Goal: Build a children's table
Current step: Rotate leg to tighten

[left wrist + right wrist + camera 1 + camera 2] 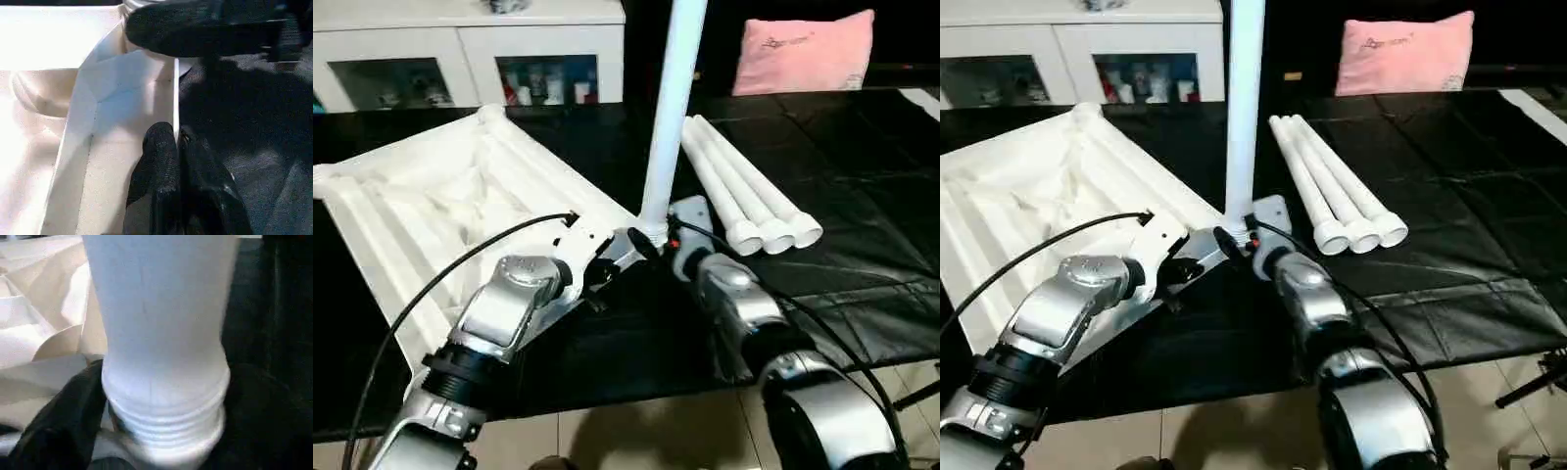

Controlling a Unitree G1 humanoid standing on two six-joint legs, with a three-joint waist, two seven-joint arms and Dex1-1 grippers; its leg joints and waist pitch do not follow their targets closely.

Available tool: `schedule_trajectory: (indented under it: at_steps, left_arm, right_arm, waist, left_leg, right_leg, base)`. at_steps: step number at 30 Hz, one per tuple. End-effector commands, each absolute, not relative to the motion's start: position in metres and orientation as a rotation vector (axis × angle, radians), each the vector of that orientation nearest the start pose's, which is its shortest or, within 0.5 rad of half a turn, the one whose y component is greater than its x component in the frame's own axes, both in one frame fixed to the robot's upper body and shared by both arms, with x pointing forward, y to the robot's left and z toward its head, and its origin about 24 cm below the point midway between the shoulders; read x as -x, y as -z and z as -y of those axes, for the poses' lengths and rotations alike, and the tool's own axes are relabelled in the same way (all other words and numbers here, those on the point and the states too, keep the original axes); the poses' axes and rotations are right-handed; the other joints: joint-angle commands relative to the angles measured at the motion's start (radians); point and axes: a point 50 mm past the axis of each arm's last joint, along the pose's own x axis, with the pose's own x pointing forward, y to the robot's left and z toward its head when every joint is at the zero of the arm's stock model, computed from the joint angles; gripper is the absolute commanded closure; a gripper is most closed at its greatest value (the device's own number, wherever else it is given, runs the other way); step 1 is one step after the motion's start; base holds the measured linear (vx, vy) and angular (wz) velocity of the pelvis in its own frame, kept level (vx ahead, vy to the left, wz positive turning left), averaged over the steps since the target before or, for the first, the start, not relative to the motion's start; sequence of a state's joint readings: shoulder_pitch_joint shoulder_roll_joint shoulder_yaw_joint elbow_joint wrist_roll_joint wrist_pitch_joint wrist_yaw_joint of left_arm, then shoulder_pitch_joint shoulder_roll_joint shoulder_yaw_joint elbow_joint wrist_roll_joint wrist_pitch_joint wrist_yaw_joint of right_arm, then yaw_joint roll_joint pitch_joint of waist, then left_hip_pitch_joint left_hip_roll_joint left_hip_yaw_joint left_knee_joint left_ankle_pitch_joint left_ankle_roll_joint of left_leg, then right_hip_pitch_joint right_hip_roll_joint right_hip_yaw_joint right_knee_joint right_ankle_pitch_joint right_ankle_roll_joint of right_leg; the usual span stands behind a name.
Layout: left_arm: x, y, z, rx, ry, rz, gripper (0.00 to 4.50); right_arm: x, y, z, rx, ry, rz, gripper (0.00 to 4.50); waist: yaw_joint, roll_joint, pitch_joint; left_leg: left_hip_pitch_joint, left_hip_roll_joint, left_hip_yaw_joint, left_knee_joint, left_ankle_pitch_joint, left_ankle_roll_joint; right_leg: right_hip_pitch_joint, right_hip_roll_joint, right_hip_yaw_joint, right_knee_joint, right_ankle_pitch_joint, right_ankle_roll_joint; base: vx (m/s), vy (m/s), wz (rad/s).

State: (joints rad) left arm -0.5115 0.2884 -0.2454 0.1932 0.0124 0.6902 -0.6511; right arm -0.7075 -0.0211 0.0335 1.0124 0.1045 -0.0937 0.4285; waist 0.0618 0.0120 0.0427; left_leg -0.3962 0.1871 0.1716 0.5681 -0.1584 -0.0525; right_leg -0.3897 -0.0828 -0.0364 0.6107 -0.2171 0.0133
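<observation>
The white tabletop [431,196] lies upside down, ribbed side up, on the left of the black table. One white leg [671,108] stands upright at its near right corner, threaded end [161,406] down in the corner. Three more legs [744,196] lie side by side to the right. My left gripper [176,142] is shut on the tabletop's thin rim [175,98] just short of that corner. My right gripper [654,238] sits at the base of the upright leg, with the leg between its jaws.
A white glass-door cabinet [460,49] stands behind the table, and a pink pillow [808,49] lies at the back right. Black sheeting [862,196] covers the table. Its front edge runs just below my forearms, above the tiled floor [636,431].
</observation>
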Motion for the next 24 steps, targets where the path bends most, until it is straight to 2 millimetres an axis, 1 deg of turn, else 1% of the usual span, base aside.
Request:
schedule_trajectory:
  at_steps: [1,2,3,4,5,6,7,8,9,10,11,12,13,14,16,17,18,21,23,24]
  left_arm:
    - [-0.334,-0.096,-0.129,-0.371,0.702,-0.406,4.5]
    - [-0.334,-0.095,-0.13,-0.375,0.706,-0.407,4.5]
    - [-0.336,-0.093,-0.132,-0.385,0.713,-0.413,4.5]
    - [-0.336,-0.092,-0.133,-0.391,0.717,-0.416,4.5]
    - [-0.337,-0.09,-0.135,-0.404,0.727,-0.42,4.5]
    - [-0.337,-0.089,-0.135,-0.411,0.732,-0.422,4.5]
    - [-0.338,-0.088,-0.136,-0.419,0.738,-0.424,4.5]
    - [-0.339,-0.086,-0.137,-0.432,0.755,-0.421,4.5]
    - [-0.339,-0.085,-0.137,-0.44,0.769,-0.42,4.5]
    - [-0.339,-0.084,-0.138,-0.448,0.782,-0.417,4.5]
    - [-0.34,-0.084,-0.138,-0.452,0.791,-0.415,4.5]
    - [-0.34,-0.084,-0.138,-0.452,0.791,-0.415,4.5]
    - [-0.34,-0.082,-0.139,-0.459,0.819,-0.413,4.5]
    - [-0.339,-0.08,-0.141,-0.47,0.842,-0.414,4.5]
    - [-0.339,-0.078,-0.142,-0.483,0.866,-0.415,4.5]
    - [-0.338,-0.075,-0.144,-0.5,0.898,-0.419,4.5]
    - [-0.338,-0.075,-0.145,-0.506,0.91,-0.42,4.5]
    - [-0.334,-0.073,-0.146,-0.534,0.992,-0.412,4.5]
    - [-0.333,-0.072,-0.147,-0.545,1.031,-0.411,4.5]
    - [-0.332,-0.072,-0.147,-0.553,1.057,-0.406,4.5]
  right_arm:
    - [-0.338,-0.007,0.095,-0.012,-0.603,-0.332,0.12]
    - [-0.337,-0.008,0.097,-0.015,-0.612,-0.32,0.06]
    - [-0.335,-0.01,0.101,-0.027,-0.633,-0.297,0.02]
    - [-0.333,-0.012,0.103,-0.035,-0.644,-0.286,0.02]
    - [-0.33,-0.015,0.106,-0.034,-0.672,-0.262,0.02]
    - [-0.329,-0.016,0.107,-0.032,-0.688,-0.25,0.02]
    - [-0.326,-0.018,0.109,-0.032,-0.707,-0.236,0.02]
    - [-0.323,-0.022,0.112,-0.029,-0.732,-0.215,0.02]
    - [-0.321,-0.025,0.115,-0.029,-0.753,-0.199,0.02]
    - [-0.318,-0.029,0.117,-0.032,-0.771,-0.182,0.02]
    - [-0.317,-0.031,0.119,-0.035,-0.781,-0.173,0.02]
    - [-0.317,-0.031,0.119,-0.035,-0.781,-0.173,0.02]
    - [-0.314,-0.037,0.123,-0.043,-0.795,-0.152,0.02]
    - [-0.312,-0.042,0.126,-0.045,-0.81,-0.135,0.02]
    - [-0.311,-0.047,0.128,-0.041,-0.825,-0.121,0.02]
    - [-0.308,-0.052,0.131,-0.031,-0.851,-0.109,0.02]
    - [-0.307,-0.054,0.131,-0.027,-0.861,-0.107,0.02]
    - [-0.302,-0.061,0.135,-0.002,-0.92,-0.105,0.02]
    - [-0.301,-0.063,0.138,0.015,-0.939,-0.11,0.02]
    - [-0.3,-0.064,0.141,0.026,-0.947,-0.115,0.02]
  waist:
    - [0.005,0.015,-0.065]
    - [0.005,0.014,-0.066]
    - [0.006,0.015,-0.063]
    - [0.007,0.015,-0.068]
    - [0.008,0.019,-0.068]
    - [0.008,0.019,-0.071]
    - [0.008,0.018,-0.072]
    - [0.006,0.012,-0.071]
    - [0.007,0.015,-0.072]
    - [0.009,0.016,-0.07]
    - [0.01,0.016,-0.071]
    - [0.009,0.015,-0.07]
    - [0.009,0.016,-0.07]
    - [0.013,0.016,-0.068]
    - [0.015,0.016,-0.07]
    - [0.019,0.016,-0.068]
    - [0.024,0.017,-0.069]
    - [0.032,0.018,-0.068]
    - [0.034,0.015,-0.067]
    - [0.035,0.016,-0.067]
  left_leg:
    - [0.024,0.03,-0.004,-0.054,-0.149,0.041]
    - [0.024,0.031,-0.005,-0.053,-0.143,0.04]
    - [0.024,0.029,-0.005,-0.053,-0.148,0.042]
    - [0.025,0.03,-0.006,-0.05,-0.139,0.041]
    - [0.024,0.028,-0.007,-0.049,-0.127,0.045]
    - [0.024,0.029,-0.008,-0.045,-0.114,0.046]
    - [0.022,0.029,-0.008,-0.045,-0.103,0.049]
    - [0.017,0.026,-0.009,-0.044,-0.088,0.06]
    - [0.018,0.027,-0.008,-0.042,-0.084,0.066]
    - [0.02,0.028,-0.008,-0.043,-0.09,0.07]
    - [0.021,0.029,-0.007,-0.042,-0.094,0.074]
    - [0.02,0.03,-0.008,-0.043,-0.097,0.075]
    - [0.022,0.031,-0.007,-0.043,-0.101,0.073]
    - [0.021,0.031,-0.007,-0.044,-0.111,0.072]
    - [0.024,0.032,-0.008,-0.043,-0.107,0.07]
    - [0.024,0.033,-0.007,-0.043,-0.11,0.066]
    - [0.026,0.033,-0.007,-0.043,-0.116,0.061]
    - [0.028,0.036,-0.007,-0.046,-0.141,0.044]
    - [0.029,0.036,-0.007,-0.046,-0.145,0.038]
    - [0.029,0.036,-0.007,-0.046,-0.15,0.035]
  right_leg:
    - [0.047,-0.044,0.025,-0.052,0.123,-0.27]
    - [0.048,-0.044,0.024,-0.05,0.128,-0.269]
    - [0.049,-0.04,0.024,-0.054,0.126,-0.263]
    - [0.051,-0.042,0.024,-0.049,0.142,-0.263]
    - [0.051,-0.041,0.023,-0.05,0.166,-0.264]
    - [0.052,-0.042,0.023,-0.045,0.188,-0.267]
    - [0.053,-0.041,0.022,-0.043,0.209,-0.269]
    - [0.057,-0.039,0.021,-0.042,0.231,-0.267]
    - [0.055,-0.042,0.021,-0.04,0.23,-0.269]
    - [0.053,-0.042,0.02,-0.044,0.22,-0.269]
    - [0.053,-0.042,0.021,-0.043,0.215,-0.271]
    - [0.053,-0.043,0.022,-0.042,0.21,-0.273]
    - [0.051,-0.043,0.022,-0.042,0.199,-0.275]
    - [0.052,-0.043,0.022,-0.046,0.18,-0.273]
    - [0.051,-0.043,0.024,-0.044,0.185,-0.27]
    - [0.049,-0.042,0.024,-0.045,0.179,-0.267]
    - [0.048,-0.043,0.025,-0.045,0.17,-0.265]
    - [0.046,-0.044,0.025,-0.046,0.137,-0.258]
    - [0.045,-0.043,0.025,-0.047,0.131,-0.256]
    - [0.045,-0.044,0.026,-0.045,0.128,-0.255]
  base:
    - [0.0,0.0,0.0]
    - [0.0,0.0,0.0]
    - [0.0,0.0,0.0]
    - [0.0,0.0,0.0]
    - [0.0,0.0,0.0]
    - [0.0,0.0,0.0]
    - [0.0,0.0,0.0]
    - [0.0,0.0,0.0]
    - [0.0,0.0,0.0]
    - [0.0,0.0,0.0]
    - [0.0,0.0,0.0]
    - [0.0,0.0,0.0]
    - [0.0,0.0,0.0]
    - [0.0,0.0,0.0]
    - [0.0,0.0,0.0]
    - [0.0,0.0,0.0]
    - [0.0,0.0,0.0]
    - [0.0,0.0,0.0]
    - [0.0,0.0,0.0]
    - [0.0,0.0,0.0]
